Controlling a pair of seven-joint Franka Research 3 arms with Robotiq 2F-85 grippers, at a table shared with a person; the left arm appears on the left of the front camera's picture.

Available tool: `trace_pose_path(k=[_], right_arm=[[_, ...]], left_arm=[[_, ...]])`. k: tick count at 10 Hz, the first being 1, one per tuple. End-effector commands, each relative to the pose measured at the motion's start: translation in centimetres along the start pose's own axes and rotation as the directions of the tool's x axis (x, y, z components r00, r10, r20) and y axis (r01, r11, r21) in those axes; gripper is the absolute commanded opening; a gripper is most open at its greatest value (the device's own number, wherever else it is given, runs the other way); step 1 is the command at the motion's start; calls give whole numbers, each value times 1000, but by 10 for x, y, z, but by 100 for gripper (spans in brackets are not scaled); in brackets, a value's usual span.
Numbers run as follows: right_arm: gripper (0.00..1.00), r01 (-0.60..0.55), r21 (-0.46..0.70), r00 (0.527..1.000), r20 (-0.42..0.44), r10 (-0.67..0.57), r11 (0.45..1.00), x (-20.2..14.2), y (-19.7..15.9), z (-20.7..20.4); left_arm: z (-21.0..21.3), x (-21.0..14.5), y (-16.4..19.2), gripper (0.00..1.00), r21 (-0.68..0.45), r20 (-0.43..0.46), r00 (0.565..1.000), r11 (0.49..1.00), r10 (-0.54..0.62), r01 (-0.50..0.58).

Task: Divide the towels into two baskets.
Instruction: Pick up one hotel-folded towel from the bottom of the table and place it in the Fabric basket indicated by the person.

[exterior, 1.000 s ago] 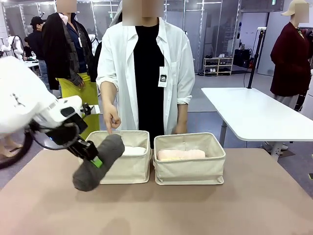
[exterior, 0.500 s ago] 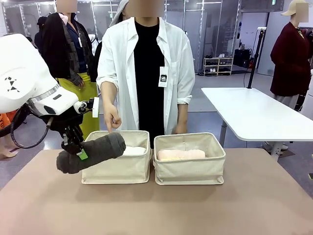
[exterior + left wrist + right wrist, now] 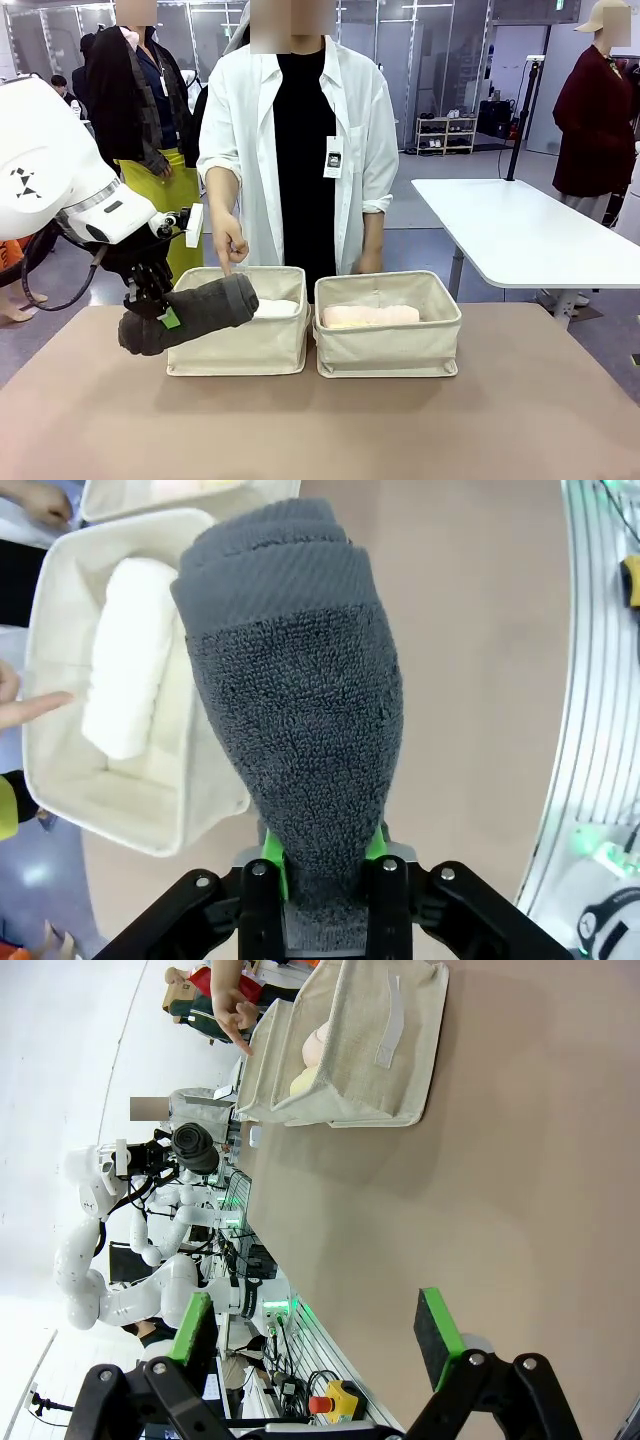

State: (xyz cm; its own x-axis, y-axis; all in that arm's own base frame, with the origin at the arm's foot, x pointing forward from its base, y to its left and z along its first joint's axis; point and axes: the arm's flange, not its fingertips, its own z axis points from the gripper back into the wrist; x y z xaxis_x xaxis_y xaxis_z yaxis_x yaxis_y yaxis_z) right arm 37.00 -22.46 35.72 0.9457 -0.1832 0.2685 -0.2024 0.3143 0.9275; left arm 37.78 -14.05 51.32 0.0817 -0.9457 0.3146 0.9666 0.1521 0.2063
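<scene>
The left gripper (image 3: 163, 312) is clamped on the grey towel (image 3: 190, 313), holding it over the left basket's (image 3: 240, 345) left edge. The right gripper's (image 3: 318, 1332) fingers stand apart, empty.

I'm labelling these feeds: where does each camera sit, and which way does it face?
Front: between the arms, facing the person; the left gripper holds the grey towel.
Left wrist: looks along its fingers past that towel, down at the left basket.
Right wrist: over the table, its open fingers showing.
All share the left basket.
</scene>
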Motion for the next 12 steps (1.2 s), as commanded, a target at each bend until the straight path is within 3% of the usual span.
trace_pose_path(k=[1, 5, 8, 12], right_arm=[[100, -8, -2, 1000, 2, 8, 1000, 0, 3, 0], [100, -8, -2, 1000, 2, 8, 1000, 0, 3, 0], [100, -8, -2, 1000, 2, 8, 1000, 0, 3, 0], [100, -8, -2, 1000, 2, 8, 1000, 0, 3, 0]], left_arm=[[5, 8, 18, 32, 72, -2, 995, 993, -96, 96], [-14, 43, 115, 32, 3, -92, 938, 942, -334, 335], [-44, 68, 170, 32, -26, -178, 921, 938, -346, 347], [-102, 64, 194, 32, -115, -221, 901, 928, -372, 355]])
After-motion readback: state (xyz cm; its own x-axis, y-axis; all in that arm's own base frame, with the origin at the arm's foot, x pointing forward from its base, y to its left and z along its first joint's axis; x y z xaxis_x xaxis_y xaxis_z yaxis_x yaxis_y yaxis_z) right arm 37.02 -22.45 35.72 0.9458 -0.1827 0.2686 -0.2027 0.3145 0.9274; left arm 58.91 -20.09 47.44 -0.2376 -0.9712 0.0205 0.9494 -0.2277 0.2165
